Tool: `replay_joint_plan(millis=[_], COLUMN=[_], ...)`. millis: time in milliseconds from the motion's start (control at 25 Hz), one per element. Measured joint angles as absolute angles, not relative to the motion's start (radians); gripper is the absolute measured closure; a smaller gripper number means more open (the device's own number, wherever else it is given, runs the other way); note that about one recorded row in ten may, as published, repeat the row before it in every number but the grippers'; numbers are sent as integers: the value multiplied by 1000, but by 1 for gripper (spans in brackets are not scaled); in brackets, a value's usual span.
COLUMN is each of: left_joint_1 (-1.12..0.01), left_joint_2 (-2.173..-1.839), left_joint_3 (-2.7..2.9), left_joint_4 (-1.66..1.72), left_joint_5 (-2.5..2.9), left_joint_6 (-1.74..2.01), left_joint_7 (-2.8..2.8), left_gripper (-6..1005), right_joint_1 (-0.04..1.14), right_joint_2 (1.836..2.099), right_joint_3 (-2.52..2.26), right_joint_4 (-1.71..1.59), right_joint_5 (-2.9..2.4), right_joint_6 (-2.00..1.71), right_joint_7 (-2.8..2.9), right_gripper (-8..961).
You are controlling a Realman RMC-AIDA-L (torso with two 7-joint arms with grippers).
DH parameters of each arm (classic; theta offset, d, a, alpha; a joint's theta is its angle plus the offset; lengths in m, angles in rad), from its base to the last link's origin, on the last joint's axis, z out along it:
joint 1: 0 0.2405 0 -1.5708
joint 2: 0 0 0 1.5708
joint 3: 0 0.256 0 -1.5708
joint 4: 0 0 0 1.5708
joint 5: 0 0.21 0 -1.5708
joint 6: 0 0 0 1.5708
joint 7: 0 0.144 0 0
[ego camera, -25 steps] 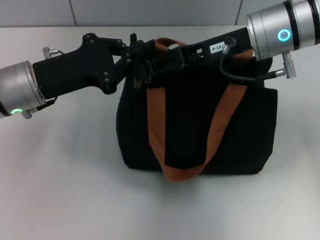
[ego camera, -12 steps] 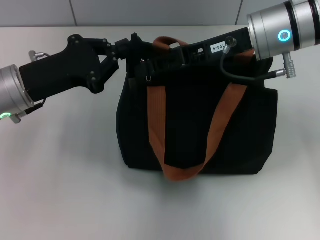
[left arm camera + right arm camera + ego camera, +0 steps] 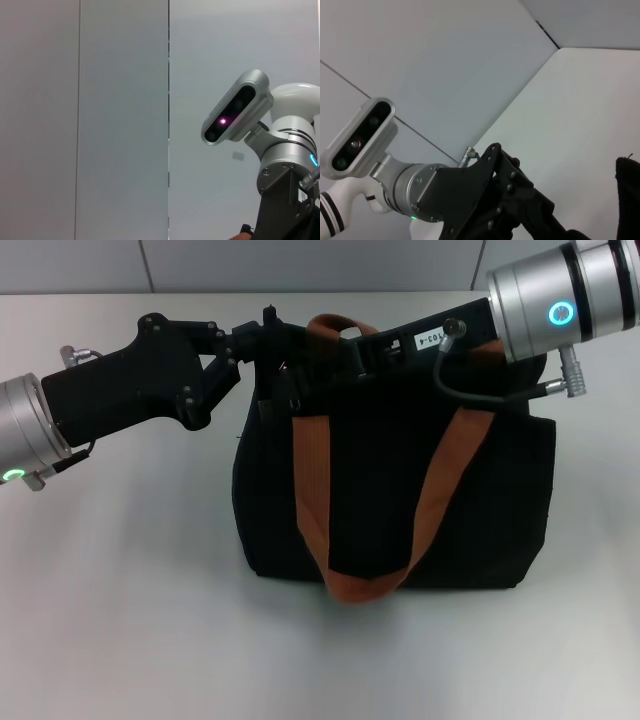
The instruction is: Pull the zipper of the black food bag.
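The black food bag point(image 3: 400, 490) stands in the middle of the table in the head view, with its orange-brown straps hanging down the front. My left gripper point(image 3: 268, 335) reaches in from the left and sits at the bag's top left corner, on the top edge. My right gripper point(image 3: 352, 348) lies along the bag's top edge from the right, its tip in front of the upright strap loop. A small dark tab point(image 3: 291, 390) hangs just below the left gripper; I cannot tell whether it is the zipper pull. A black edge of the bag point(image 3: 627, 200) shows in the right wrist view.
The white table point(image 3: 120, 600) surrounds the bag, with a grey wall behind it. A black cable point(image 3: 480, 395) loops from the right wrist over the bag's top. The right wrist view shows my left arm point(image 3: 480, 200). The left wrist view shows wall and my right arm with its wrist camera point(image 3: 235, 115).
My left arm has drawn back to the left along the bag's top edge over the last second, then held almost still. The right arm has barely shifted.
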State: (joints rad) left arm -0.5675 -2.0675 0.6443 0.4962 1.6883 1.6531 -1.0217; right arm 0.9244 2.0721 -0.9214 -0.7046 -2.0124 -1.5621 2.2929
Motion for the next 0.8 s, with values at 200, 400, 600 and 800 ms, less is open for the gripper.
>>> replay_joint_plan(millis=[200,400,600,800], left_joint_1=[-566,-563,-561,-561], left_joint_2=[-2068,-2067,-2066,-2066], left_joint_3=[641,641,641,642], left_joint_4=[495,495,494,494], left_joint_5=[1688,1688,1689,1689], left_joint_6=[1653,1652,1654,1658], left_joint_7=[-1022,-1022,-1022,-1022], left_gripper=[979,978,978,978], right_joint_1=[920,915,911,910], right_joint_2=[2074,2074,2075,2075], right_joint_3=[-926,-929,-937,-937], right_joint_4=[-712,-721,-734,-734], right_joint_5=[-2013,-2013,-2013,-2013], right_joint_6=[-1557,-1557,-1557,-1557], right_joint_7=[2292,2292,2292,2292], right_gripper=[628,684,780,823])
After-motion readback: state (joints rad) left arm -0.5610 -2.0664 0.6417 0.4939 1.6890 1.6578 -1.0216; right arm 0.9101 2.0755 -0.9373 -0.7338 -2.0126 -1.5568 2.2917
